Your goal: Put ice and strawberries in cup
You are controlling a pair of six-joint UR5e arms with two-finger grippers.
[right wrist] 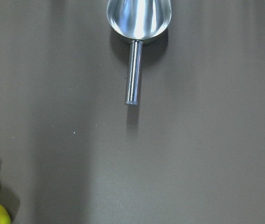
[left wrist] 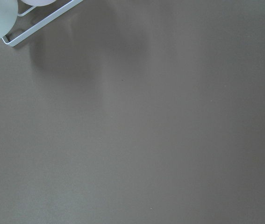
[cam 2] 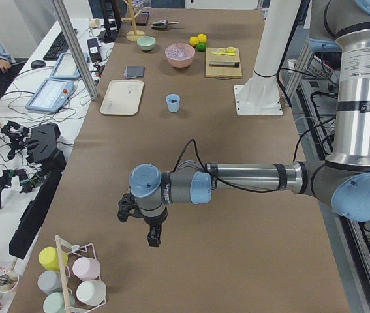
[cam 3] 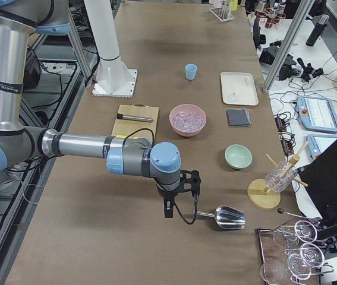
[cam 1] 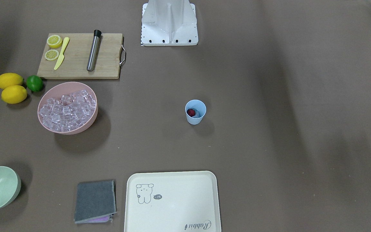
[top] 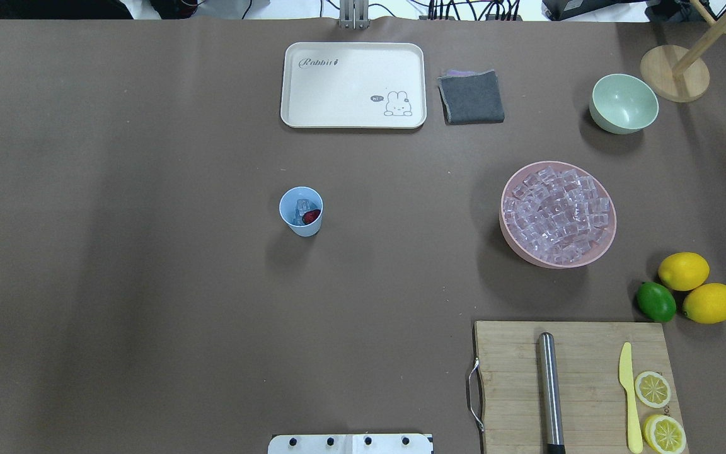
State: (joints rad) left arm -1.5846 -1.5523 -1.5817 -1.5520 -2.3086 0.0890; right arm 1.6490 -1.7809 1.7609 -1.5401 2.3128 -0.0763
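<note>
The light blue cup [cam 1: 195, 120] stands upright mid-table, also in the overhead view [top: 300, 226]. Inside it lie a dark red strawberry [cam 1: 191, 112] and clear ice [top: 302, 207]. More ice cubes [cam 1: 68, 109] fill a pink bowl [top: 517, 243]. My left gripper [cam 2: 139, 228] hovers over bare table far from the cup, near a rack of cups. My right gripper [cam 3: 181, 202] hovers at the other end, just before a metal scoop [right wrist: 139, 18]. Neither gripper shows in the wrist views, so I cannot tell whether they are open or shut.
A cutting board [top: 583, 353] carries a metal muddler [top: 550, 391], a yellow knife and lemon halves. Two lemons [top: 684, 271] and a lime [top: 656, 301] lie beside it. A pale green bowl [top: 624, 103], a grey cloth [top: 471, 98] and a cream tray [top: 353, 85] sit along the far edge.
</note>
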